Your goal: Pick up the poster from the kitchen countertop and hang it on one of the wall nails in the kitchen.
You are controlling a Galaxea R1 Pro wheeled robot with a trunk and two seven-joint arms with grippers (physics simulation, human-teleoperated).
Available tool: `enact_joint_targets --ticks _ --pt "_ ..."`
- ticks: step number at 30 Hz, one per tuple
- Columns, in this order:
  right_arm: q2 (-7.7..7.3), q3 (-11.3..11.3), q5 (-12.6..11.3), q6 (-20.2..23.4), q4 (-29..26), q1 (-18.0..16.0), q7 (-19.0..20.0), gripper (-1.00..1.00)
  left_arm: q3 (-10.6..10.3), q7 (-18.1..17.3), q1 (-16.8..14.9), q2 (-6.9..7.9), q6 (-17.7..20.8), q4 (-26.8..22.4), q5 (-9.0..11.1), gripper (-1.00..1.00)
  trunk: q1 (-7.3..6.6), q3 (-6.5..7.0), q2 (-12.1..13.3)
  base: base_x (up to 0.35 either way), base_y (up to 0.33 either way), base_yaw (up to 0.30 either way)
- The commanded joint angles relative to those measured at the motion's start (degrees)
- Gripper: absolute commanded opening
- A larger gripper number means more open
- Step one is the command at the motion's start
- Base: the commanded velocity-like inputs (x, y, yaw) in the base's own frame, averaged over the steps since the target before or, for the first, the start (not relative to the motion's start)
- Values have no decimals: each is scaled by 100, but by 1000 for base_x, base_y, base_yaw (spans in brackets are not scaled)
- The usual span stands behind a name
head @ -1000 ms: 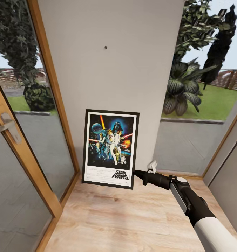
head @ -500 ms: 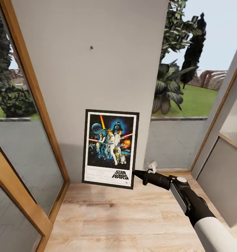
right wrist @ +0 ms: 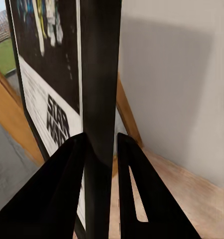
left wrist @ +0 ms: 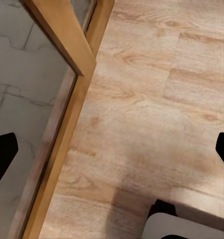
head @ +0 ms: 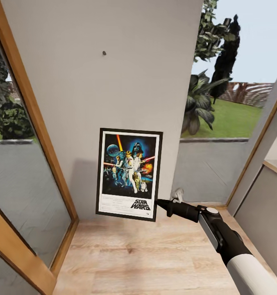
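Observation:
The poster point(head: 129, 174) hangs upright in the air in front of a pale grey wall panel point(head: 126, 90), with its black frame, white border and "STAR WARS" lettering facing me. My right gripper point(head: 158, 203) is shut on the poster's lower right frame edge. In the right wrist view, both dark fingers point(right wrist: 67, 189) clamp the black frame point(right wrist: 99, 74) edge-on. The wall nail point(head: 104, 53), a tiny dark dot, sits high on the panel, well above the poster's top edge. My left gripper point(left wrist: 112, 154) is open above the wood floor, holding nothing.
A wooden-framed glass door point(head: 28, 172) stands at the left, close to the wall panel. Windows onto a garden point(head: 220, 110) flank the panel on the right. The light plank floor point(head: 146, 258) runs up to the wall. A grey cabinet side point(head: 265, 209) stands at the far right.
The whole view has shifted as the camera moved: the wall panel and nail have slid left and the door handle has left the picture. The poster and right arm keep their place.

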Motion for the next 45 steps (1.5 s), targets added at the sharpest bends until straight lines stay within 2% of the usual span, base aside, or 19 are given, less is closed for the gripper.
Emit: enact_joint_targets --ticks 1,26,39,43,44,45 --pt "-5 14 -71 63 -1 -5 13 -100 3 -3 0 -1 -8 -6 -2 100 7 -11 -11 334 96 0" --pt "-5 8 -71 59 -1 -5 16 -100 3 -3 0 -1 -8 -8 -2 100 7 -11 -11 329 98 0" --pt "-5 14 -75 78 -41 -5 54 -100 -5 -3 0 -15 -13 -3 -2 100 7 -11 -11 39 9 0" --pt "-5 8 -82 134 -551 -5 43 -100 -6 -3 0 -22 -17 -11 -2 100 7 -11 -11 0 0 0" --pt "5 -11 -74 1251 -1613 -5 17 -100 -6 -3 0 -19 -17 -6 -2 100 7 -11 -11 0 0 0" --pt "11 -18 -73 1437 -1774 -7 12 -100 -6 -3 0 -19 -17 -5 -2 100 7 -11 -11 0 0 0"
